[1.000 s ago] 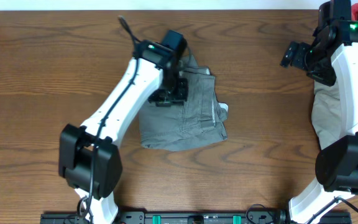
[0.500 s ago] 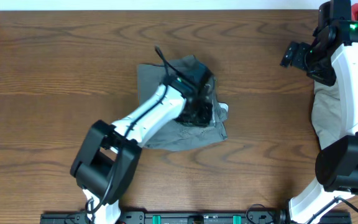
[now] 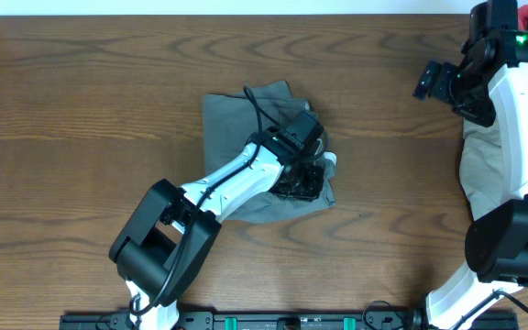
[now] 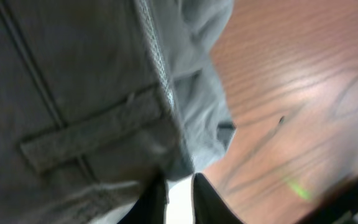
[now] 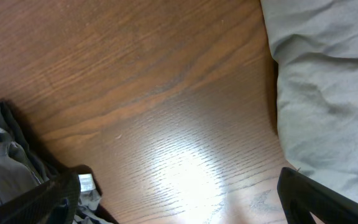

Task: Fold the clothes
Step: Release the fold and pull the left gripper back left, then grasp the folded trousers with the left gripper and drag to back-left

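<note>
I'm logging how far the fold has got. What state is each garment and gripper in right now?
grey garment: folded into a compact, slightly rumpled stack, lying on the table.
pale garment: unfolded, bunched at the table's right edge.
left gripper: down on the grey garment's right edge; open or shut unclear.
right gripper: open, holding nothing.

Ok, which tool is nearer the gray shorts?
Left. The left tool is right on the shorts, at their right edge; the right tool is far off by the table edge, near a pale cloth.
</note>
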You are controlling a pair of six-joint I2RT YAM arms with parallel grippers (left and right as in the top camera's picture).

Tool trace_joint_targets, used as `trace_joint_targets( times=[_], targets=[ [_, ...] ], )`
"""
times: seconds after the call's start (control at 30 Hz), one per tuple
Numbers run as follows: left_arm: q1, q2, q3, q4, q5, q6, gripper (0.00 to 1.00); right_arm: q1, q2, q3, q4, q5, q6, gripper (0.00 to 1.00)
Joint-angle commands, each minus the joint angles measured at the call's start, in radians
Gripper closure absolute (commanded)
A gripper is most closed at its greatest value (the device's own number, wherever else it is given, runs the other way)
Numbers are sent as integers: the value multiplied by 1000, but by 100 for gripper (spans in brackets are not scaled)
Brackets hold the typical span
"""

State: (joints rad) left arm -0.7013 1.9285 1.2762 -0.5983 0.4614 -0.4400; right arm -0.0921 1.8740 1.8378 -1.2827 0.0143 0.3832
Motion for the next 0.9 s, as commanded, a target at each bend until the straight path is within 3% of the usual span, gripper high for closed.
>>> trace_joint_targets(
  times=[0.0,0.13,0.2,0.23,0.27,0.33,0.43,0.6,0.87],
  targets=[
    [26,-52,41,-63,26,0,86,-11,-1,2,0,-3,13,1],
    [96,-172,101,-158,24,76,85,-11,-1,2,0,-3,13,1],
    [155,-244,114,-180,16,108,67,-11,-1,2,0,-3,13,1],
    [190,-277,114,-188,-1,114,43,-11,-1,2,0,-3,13,1],
    [234,-312,114,-204,-42,114,29,-11,-1,2,0,-3,13,1],
    [318,-354,114,-237,-135,114,18,-11,-1,2,0,-3,13,1],
    [472,-365,112,-277,-199,138,10,-11,-1,2,0,-3,13,1],
    [656,-283,73,-275,-64,260,7,-11,-1,2,0,-4,13,1],
    [705,-64,72,-251,63,357,7,-11,-1,2,0,-3,13,1]
  ],
)
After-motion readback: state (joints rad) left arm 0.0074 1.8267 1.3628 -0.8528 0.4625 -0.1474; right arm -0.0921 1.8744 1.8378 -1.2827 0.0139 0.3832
